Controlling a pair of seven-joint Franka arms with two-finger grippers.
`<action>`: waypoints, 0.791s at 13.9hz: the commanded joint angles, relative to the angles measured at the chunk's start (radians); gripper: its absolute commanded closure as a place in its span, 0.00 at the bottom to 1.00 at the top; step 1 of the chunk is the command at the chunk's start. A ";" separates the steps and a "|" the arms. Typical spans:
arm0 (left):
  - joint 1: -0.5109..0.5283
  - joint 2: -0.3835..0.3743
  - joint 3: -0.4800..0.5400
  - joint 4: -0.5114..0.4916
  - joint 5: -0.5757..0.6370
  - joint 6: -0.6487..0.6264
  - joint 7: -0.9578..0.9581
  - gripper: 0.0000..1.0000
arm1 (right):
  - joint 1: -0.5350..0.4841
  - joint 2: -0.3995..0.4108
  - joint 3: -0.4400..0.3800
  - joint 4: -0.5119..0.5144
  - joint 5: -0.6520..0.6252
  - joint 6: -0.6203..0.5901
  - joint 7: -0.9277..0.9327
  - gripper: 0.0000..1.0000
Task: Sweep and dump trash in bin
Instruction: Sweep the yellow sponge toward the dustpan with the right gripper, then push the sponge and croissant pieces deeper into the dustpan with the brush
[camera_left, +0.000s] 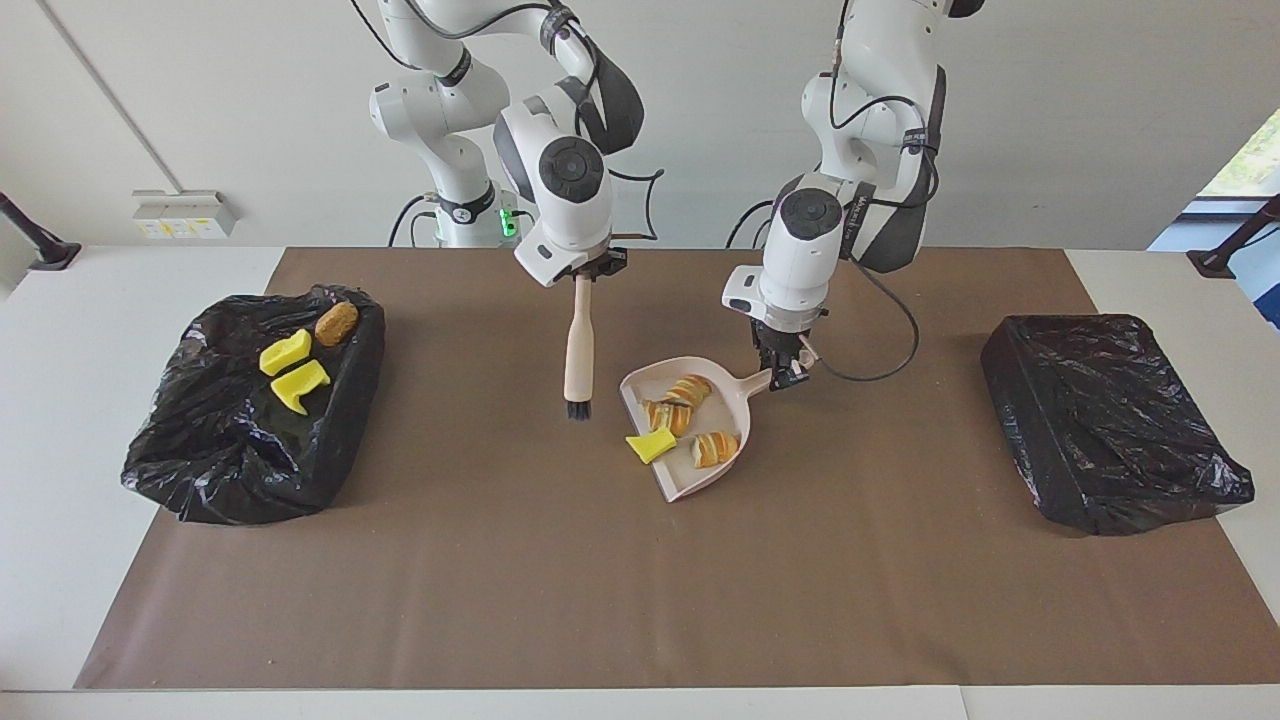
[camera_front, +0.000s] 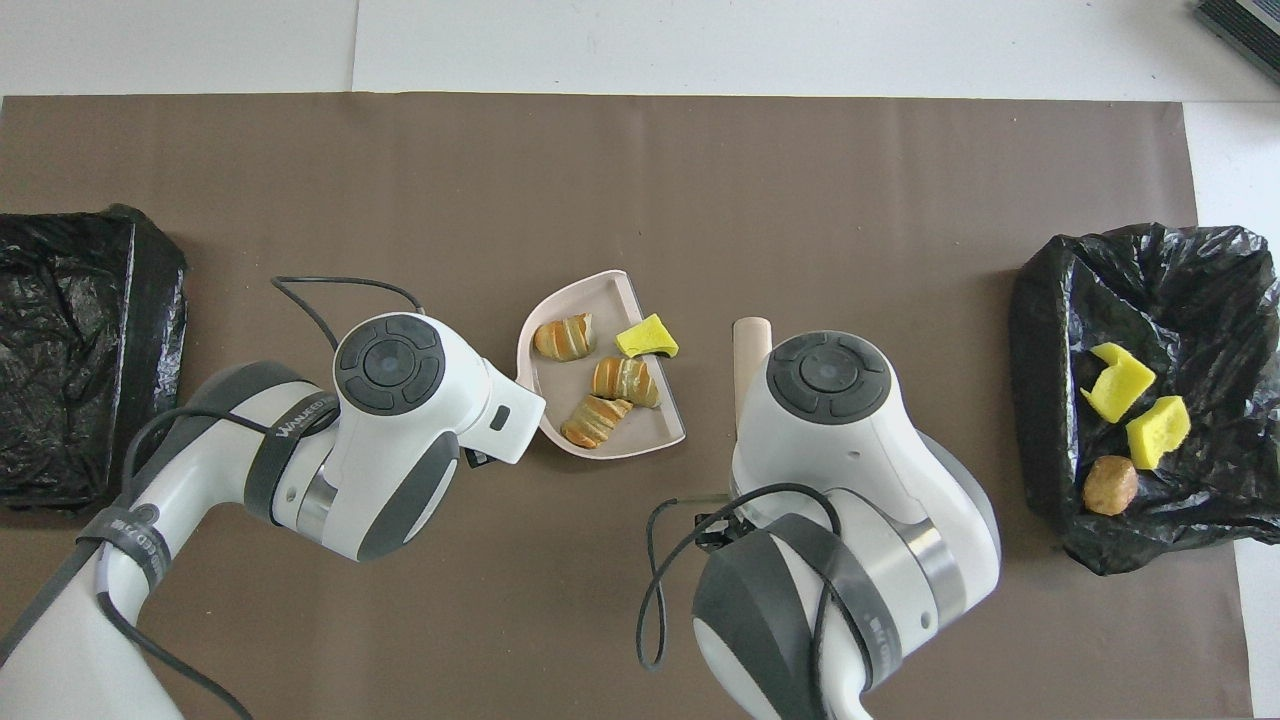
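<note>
Across the white table (camera_left: 60, 420) lies a wide brown paper mat (camera_left: 640, 580), with a black plastic-lined bin (camera_left: 255, 405) at the right arm's end and a second black-bagged bin (camera_left: 1110, 420) at the left arm's end. Inside the first bin sit two bright yellow spongy chunks (camera_left: 292, 368) and one brown oval bun (camera_left: 336, 323). Near the mat's middle rests a pale pink plastic dustpan (camera_left: 735, 395); the left gripper (camera_left: 785, 372) has its fingers closed on the pan's handle. Three golden-brown striped croissant-like pastries (camera_left: 685, 412) lie in the pan, and a third yellow spongy chunk (camera_left: 651, 445) sits at the pan's open lip, partly on the mat. The right gripper (camera_left: 584, 270), raised over the mat beside the pan, has its fingers clamped on the end of a small pale wooden-handled brush with dark bristles (camera_left: 577, 350), which points roughly level away from the arm.
</note>
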 joint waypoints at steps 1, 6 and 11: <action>0.022 -0.021 -0.005 -0.037 0.001 0.030 0.087 1.00 | -0.014 -0.054 0.000 -0.123 -0.007 0.118 -0.108 1.00; 0.056 -0.012 -0.003 -0.030 -0.109 0.044 0.269 1.00 | -0.085 0.143 0.005 -0.052 -0.116 0.234 -0.298 1.00; 0.051 -0.016 -0.003 -0.039 -0.110 0.038 0.263 1.00 | 0.013 0.199 0.006 -0.052 -0.016 0.258 -0.271 1.00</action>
